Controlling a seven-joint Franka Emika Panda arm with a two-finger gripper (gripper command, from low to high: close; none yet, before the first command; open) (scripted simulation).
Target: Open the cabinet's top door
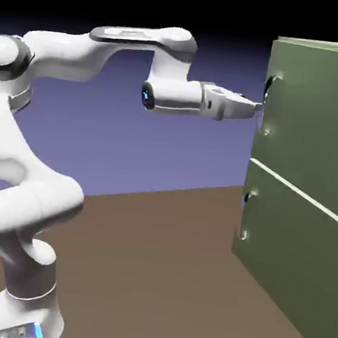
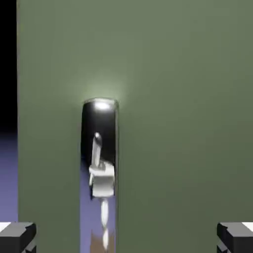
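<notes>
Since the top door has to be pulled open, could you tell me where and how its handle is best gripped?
Grip the handle at mid-length, coming straight at the top door's face. It is a slim curved bar standing off the panel near its edge, so one finger could pass each side. The open gripper already points at it.

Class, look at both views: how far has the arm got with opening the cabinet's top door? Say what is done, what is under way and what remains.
Done: the arm has reached level toward the top door, and the gripper is open near the handle. Under way: lining up; in the hand view the handle sits left of the middle between the fingertips. Left: close on the handle and pull; the door looks shut, flush with the cabinet.
</notes>
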